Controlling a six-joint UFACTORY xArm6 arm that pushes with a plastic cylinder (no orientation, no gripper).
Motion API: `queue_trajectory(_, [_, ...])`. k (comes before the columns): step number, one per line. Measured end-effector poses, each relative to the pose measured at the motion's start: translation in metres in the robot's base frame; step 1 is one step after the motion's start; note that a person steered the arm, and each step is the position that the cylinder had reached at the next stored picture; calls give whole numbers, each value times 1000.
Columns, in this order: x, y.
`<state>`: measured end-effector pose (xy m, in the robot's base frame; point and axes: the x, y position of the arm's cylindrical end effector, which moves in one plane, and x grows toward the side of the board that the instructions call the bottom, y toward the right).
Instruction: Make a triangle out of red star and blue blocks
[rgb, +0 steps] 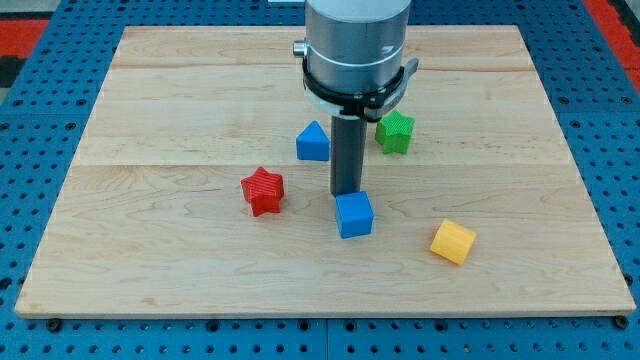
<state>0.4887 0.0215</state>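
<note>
My tip (347, 191) touches the far edge of the blue cube (354, 214), positioned to push it nearer; it grips nothing; red star (263, 190) left, blue wedge (313, 141) farther back

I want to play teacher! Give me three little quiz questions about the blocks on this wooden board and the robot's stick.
1. True or false: my tip is right above the blue cube, at its top edge.
2. Which block lies nearest the view's right edge? A) red star-shaped block B) yellow cube C) green star-shaped block
3. Fill in: the blue house-shaped block sits toward the view's ____ from the blue cube.

Key: 1 true; 2 B; 3 top (slightly left). All lie on the light wooden board.
</note>
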Motion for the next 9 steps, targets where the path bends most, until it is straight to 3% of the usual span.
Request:
queue_trajectory(2, [23, 15])
queue_trajectory(3, [-3, 7])
queue_trajectory(4, [-11, -69])
queue_trajectory(7, [-62, -154])
queue_trajectory(9, [-33, -160])
